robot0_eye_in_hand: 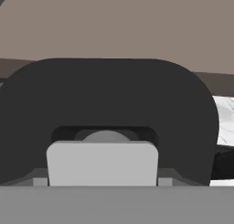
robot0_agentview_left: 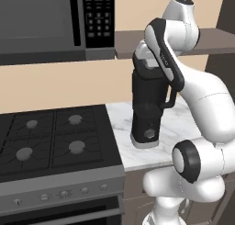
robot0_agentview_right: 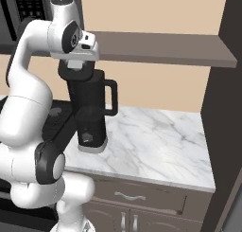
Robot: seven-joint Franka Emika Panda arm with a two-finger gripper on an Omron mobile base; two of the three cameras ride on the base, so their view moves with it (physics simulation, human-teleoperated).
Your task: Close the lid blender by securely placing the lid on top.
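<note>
One blender [robot0_agentview_left: 147, 110] stands upright on the white marble counter [robot0_agentview_right: 156, 141], near the counter's left end and just beside the gas stove [robot0_agentview_left: 50, 137]; its tall black jar carries a looped side handle [robot0_agentview_right: 111, 97] and its narrower base shows a grey bottom rim and a round front knob [robot0_agentview_left: 148, 134]. The gripper [robot0_agentview_right: 75, 67] sits just to the front left of the jar's mouth, with the wrist pressed close above the gripper. In the hand view a broad, dark, rounded shape [robot0_eye_in_hand: 109, 104] lies just in front of the camera, with a pale grey block low in the middle; it looks like the lid or the jar top, though I cannot tell which. Whether the lid is seated on the jar is hidden by the hand in both base views. Finger spacing: cannot tell, since the fingers are not distinguishable. Above and left of the blender hangs a black microwave [robot0_agentview_left: 55, 22] with its keypad; a brown shelf [robot0_agentview_right: 165, 49] runs along the beige wall behind the jar. A drawer front with a curved pull [robot0_agentview_right: 130, 196] sits under the counter.
</note>
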